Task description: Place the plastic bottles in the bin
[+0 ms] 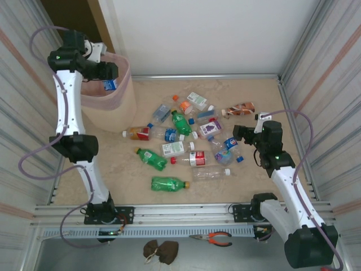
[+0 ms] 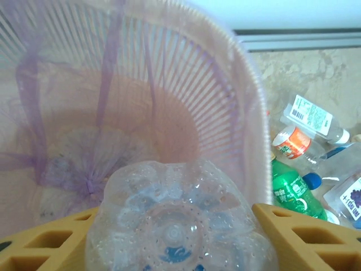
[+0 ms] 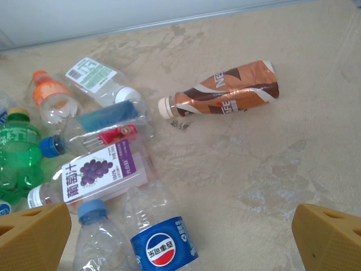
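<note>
Your left end effector (image 2: pixel 176 243) pinches a clear bottle (image 2: pixel 169 197) by its sides, with the bumpy base turned to the wrist camera. It is just above the open mouth of the pink bin (image 2: pixel 192 96), which stands at the far left of the surface (image 1: pixel 113 164). Your right end effector (image 3: pixel 180 234) is spread wide and holds nothing. It hangs over a Pepsi bottle (image 3: pixel 161 243), near a grape juice bottle (image 3: pixel 101 172) and a brown Nescafé bottle (image 3: pixel 225 96). The other plastic bottles (image 1: pixel 180 123) lie scattered on the middle of the surface.
</note>
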Action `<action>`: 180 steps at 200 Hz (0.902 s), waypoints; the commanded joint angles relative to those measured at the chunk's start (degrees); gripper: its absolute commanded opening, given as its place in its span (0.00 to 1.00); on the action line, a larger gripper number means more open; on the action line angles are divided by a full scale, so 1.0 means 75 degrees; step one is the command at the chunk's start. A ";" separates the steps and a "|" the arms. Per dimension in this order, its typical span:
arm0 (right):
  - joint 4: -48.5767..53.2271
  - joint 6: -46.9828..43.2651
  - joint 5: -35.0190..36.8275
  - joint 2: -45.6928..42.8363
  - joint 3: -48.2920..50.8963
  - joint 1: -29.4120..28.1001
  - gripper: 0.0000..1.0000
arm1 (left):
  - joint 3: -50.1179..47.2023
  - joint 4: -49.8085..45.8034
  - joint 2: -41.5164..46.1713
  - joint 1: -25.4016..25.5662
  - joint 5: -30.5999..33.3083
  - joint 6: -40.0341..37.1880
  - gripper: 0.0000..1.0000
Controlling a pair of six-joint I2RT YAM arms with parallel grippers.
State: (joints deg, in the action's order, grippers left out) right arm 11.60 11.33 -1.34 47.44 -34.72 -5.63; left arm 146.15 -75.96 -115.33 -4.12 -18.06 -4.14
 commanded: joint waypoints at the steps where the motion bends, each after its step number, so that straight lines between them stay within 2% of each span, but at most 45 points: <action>1: 0.0103 -0.0117 -0.0053 -0.0167 -0.0234 -0.0038 0.99 | 0.0127 0.0112 0.0464 -0.0029 -0.0298 0.0137 0.64; 39: 0.0036 -0.0105 -0.0130 -0.0151 -0.0199 -0.0043 0.99 | -0.0376 0.0463 0.0727 -0.0028 0.0073 -0.0012 0.63; 98: 0.0051 -0.0070 -0.0101 -0.0267 -0.0140 -0.0047 0.99 | -0.0217 -0.0115 -0.0578 -0.0025 0.0782 -0.0490 0.59; 141: 0.0071 -0.0090 -0.0045 -0.0214 -0.0125 -0.0046 0.99 | -0.0256 -0.0286 -0.1612 -0.0025 0.0698 -0.0661 0.59; 166: 0.0054 -0.0105 0.0001 -0.0196 -0.0129 -0.0050 0.99 | -0.0266 -0.0313 -0.1956 -0.0025 0.0730 -0.0705 0.61; 180: 0.0071 -0.0111 0.0003 -0.0196 -0.0140 -0.0052 0.99 | -0.0289 -0.0307 -0.2003 -0.0026 0.0842 -0.0684 0.66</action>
State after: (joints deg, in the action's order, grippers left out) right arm 12.10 11.35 -1.69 46.54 -34.72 -5.67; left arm 143.74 -76.53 -130.72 -4.12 -12.80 -7.94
